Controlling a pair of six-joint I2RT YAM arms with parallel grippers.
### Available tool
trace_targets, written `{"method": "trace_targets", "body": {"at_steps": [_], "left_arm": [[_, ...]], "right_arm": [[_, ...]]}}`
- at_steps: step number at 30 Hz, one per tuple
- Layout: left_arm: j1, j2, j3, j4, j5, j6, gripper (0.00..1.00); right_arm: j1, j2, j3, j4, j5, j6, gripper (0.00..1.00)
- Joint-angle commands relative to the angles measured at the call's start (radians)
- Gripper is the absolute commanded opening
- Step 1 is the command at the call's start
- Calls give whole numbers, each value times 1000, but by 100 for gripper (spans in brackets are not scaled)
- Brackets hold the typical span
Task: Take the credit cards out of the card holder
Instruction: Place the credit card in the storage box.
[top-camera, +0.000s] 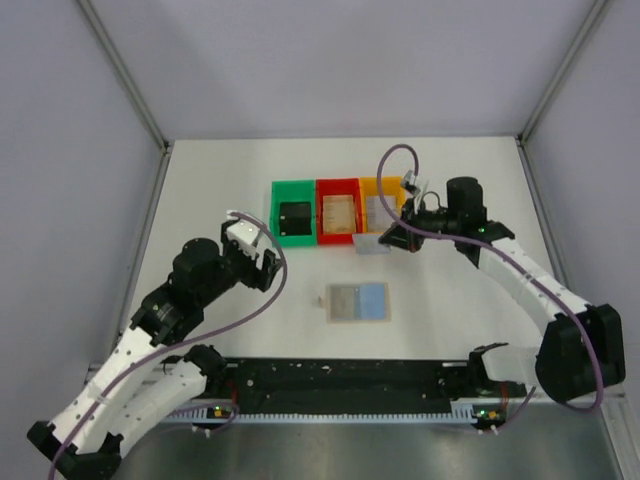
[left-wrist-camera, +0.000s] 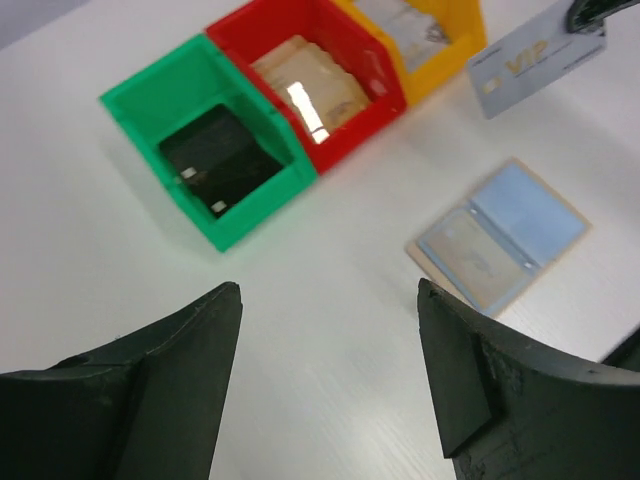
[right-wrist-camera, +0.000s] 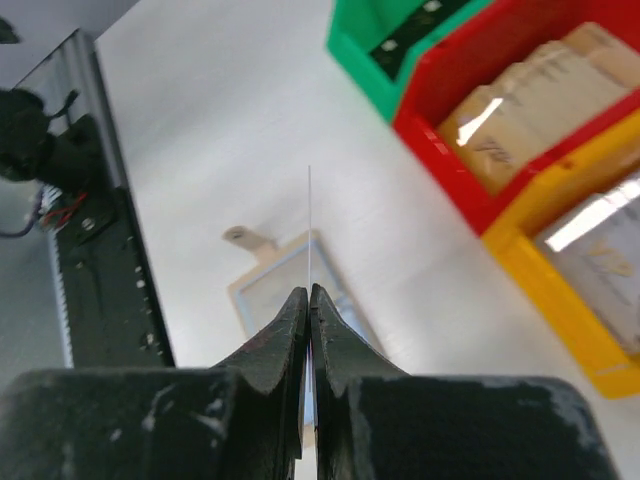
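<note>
Card (left-wrist-camera: 525, 65) pinched by one end in the right fingers (right-wrist-camera: 285, 335) near the yellow bin (left-wrist-camera: 458, 48) — could twist loose. Left fingers (left-wrist-camera: 190, 350) wide, empty; card holder (top-camera: 358, 302) lies open on the surface (top-camera: 220, 200).

Glossy plastic green bin (left-wrist-camera: 262, 205), smooth grey card (left-wrist-camera: 530, 65)

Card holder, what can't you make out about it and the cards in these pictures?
- Card holder: how many cards are inside; blurred in left wrist view, too small from the top, partly behind the right claw in its own view.
- Card in the right claw: edge-on in right wrist view, face hidden.
- Right claw: cut off by the top edge in left wrist view.
- Yellow bin: contents lost in glare, left wrist view.
</note>
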Motion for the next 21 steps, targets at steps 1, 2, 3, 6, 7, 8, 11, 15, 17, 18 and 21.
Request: {"method": "trace_targets", "body": {"at_steps": [1, 2, 3, 6, 7, 8, 11, 15, 17, 18, 21], "left_arm": [[98, -90, -91, 144, -158, -47, 75], [105, -103, -96, 150, -186, -49, 75], [108, -115, -103, 158, -204, -51, 75], [110, -143, -126, 178, -267, -49, 76], [108, -147, -133, 180, -284, -51, 76], [108, -150, -136, 181, -296, -49, 76], [110, -155, -145, 187, -323, -49, 76], [110, -156, -153, 196, -362, -44, 76], [111, -156, -156, 200, -363, -41, 76], [111, -152, -157, 201, -358, -40, 75], [113, -141, -156, 200, -350, -37, 76]], "right_arm": [[-127, 121, 141, 25, 65, -48, 0], [-152, 150, 161, 27, 68, -56, 0], [-173, 172, 177, 28, 76, -62, 0], [-209, 241, 235, 18, 131, -92, 0], [-218, 267, 252, 19, 139, -103, 0], [-229, 290, 263, 18, 140, -109, 0], [-244, 380, 313, -5, 169, -140, 0], [-243, 478, 376, -42, 137, -181, 0], [-243, 514, 395, -47, 93, -186, 0], [-243, 529, 404, -48, 62, -186, 0], [-235, 571, 434, -77, 16, -194, 0]]}}
